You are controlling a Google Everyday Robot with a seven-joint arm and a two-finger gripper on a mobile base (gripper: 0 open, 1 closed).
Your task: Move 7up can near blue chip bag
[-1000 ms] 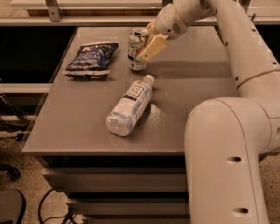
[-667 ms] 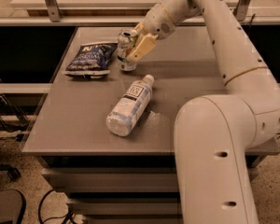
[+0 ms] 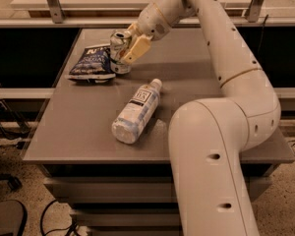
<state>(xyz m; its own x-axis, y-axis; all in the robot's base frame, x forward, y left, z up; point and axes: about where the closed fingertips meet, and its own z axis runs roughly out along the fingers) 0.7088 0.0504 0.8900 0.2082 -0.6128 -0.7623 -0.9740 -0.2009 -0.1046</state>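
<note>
The 7up can (image 3: 118,47) stands a little tilted on the grey table (image 3: 78,127), its base right beside the right edge of the blue chip bag (image 3: 91,64). The bag lies flat at the table's back left, dark blue with white lettering. My gripper (image 3: 125,50) reaches in from the right and is shut on the can; one pale finger (image 3: 136,48) covers the can's right side. The can's silver top shows above the fingers.
A clear plastic water bottle (image 3: 135,111) with a white label lies on its side in the middle of the table, cap pointing away. My white arm (image 3: 221,132) fills the right half of the view. A rail (image 3: 64,21) runs behind the table.
The gripper has carried the can leftward across the back of the table, from right of the bag's gap to right beside the chip bag.
</note>
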